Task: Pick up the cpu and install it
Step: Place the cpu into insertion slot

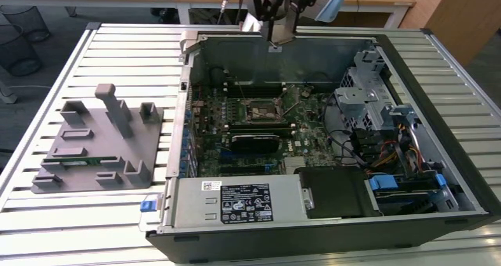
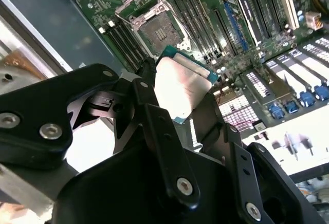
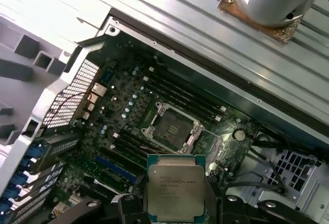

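While the gripper (image 2: 180, 106) is clamped on the cpu (image 3: 175, 185) by its edges, holding it in the air above the mobo (image 3: 121, 108) & apart from the socket (image 3: 169, 129), main risk imo: any tilt or offset going down = bent pins, or the chip slips from that thin-edge grip.

print on the cpu (image 3: 175, 185) and the power supply label (image 1: 245, 202) is unreadable.

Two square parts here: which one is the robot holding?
The cpu, the shiny silver-topped chip clamped in the gripper; the framed socket lies empty on the motherboard, apart from it.
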`<state>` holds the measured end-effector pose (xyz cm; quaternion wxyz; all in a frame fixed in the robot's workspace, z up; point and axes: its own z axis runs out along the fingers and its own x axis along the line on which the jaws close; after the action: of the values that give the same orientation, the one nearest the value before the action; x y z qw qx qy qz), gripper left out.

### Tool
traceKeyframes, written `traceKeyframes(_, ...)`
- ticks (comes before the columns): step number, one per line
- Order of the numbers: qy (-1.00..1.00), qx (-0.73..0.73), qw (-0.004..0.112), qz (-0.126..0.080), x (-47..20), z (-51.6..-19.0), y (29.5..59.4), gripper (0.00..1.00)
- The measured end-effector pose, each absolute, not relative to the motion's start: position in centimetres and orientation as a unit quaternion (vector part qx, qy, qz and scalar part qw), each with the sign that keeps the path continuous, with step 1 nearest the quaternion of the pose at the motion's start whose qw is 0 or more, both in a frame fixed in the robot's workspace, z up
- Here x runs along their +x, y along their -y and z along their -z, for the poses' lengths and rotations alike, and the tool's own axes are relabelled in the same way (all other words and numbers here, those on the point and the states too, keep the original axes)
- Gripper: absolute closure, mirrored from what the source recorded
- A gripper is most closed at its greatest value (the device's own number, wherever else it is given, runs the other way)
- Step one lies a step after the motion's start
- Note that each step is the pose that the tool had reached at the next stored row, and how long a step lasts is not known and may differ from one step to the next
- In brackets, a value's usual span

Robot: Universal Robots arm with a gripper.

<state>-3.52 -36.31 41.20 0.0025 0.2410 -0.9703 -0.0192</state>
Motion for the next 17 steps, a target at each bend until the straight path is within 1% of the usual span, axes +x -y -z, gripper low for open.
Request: traceKeyframes(17, 0.941, 0.337, 0.004, 0.019, -3.52, -41.19, 36.31, 0.47)
